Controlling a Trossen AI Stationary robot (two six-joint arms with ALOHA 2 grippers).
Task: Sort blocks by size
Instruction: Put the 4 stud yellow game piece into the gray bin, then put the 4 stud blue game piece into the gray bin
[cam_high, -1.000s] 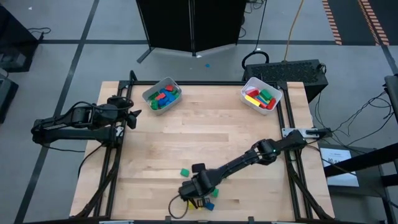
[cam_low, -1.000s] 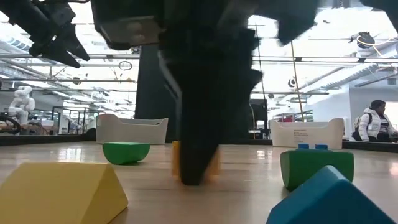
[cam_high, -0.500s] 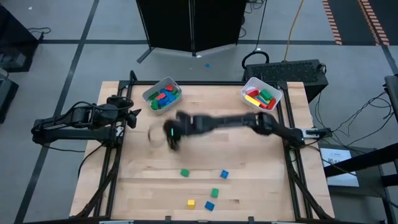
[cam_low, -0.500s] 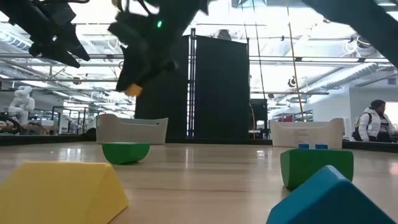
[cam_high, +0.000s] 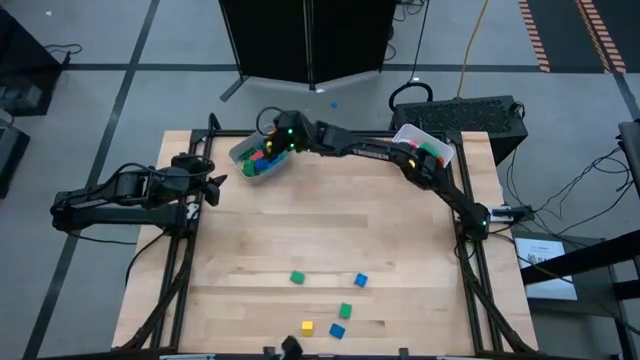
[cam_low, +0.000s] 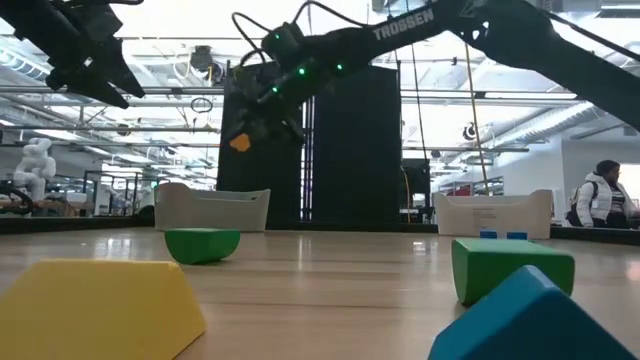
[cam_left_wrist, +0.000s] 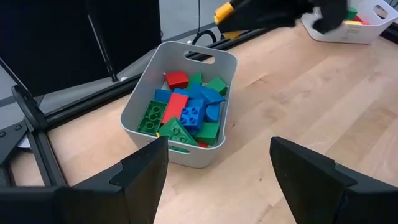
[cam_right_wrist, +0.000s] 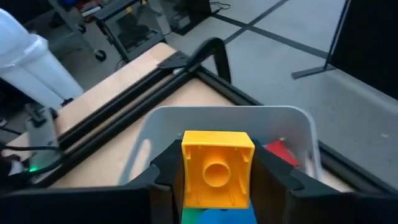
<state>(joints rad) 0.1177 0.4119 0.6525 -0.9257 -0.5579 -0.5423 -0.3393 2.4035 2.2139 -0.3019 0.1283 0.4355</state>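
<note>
My right gripper (cam_high: 272, 138) reaches over the far-left white bin (cam_high: 240, 153) and is shut on a small yellow block (cam_right_wrist: 217, 167), which also shows in the low view (cam_low: 240, 143). The bin holds several red, blue and green blocks (cam_left_wrist: 186, 115). A few loose blocks lie flat on the table near its front edge: green (cam_high: 296, 277), blue (cam_high: 360, 280), green (cam_high: 345, 310), yellow (cam_high: 307, 326) and blue (cam_high: 337, 330). My left gripper (cam_high: 214, 186) waits open and empty at the table's left edge, pointing at that bin. My right gripper pinches the yellow block by two opposite side faces (cam_right_wrist: 186, 168) between its two fingers. The block's hollow underside faces the wrist camera. The block is lifted clear, above the bin's rim (cam_right_wrist: 292, 118).
A second white bin (cam_high: 420, 152) with yellow, red and green blocks stands at the far right. The middle of the wooden table is bare. A person (cam_low: 598, 195) stands in the room beyond the table.
My right gripper has lifted the yellow block off the table near the front edge and swung fast up and toward the far left, ending over the left bin. The other loose blocks have stayed in place.
</note>
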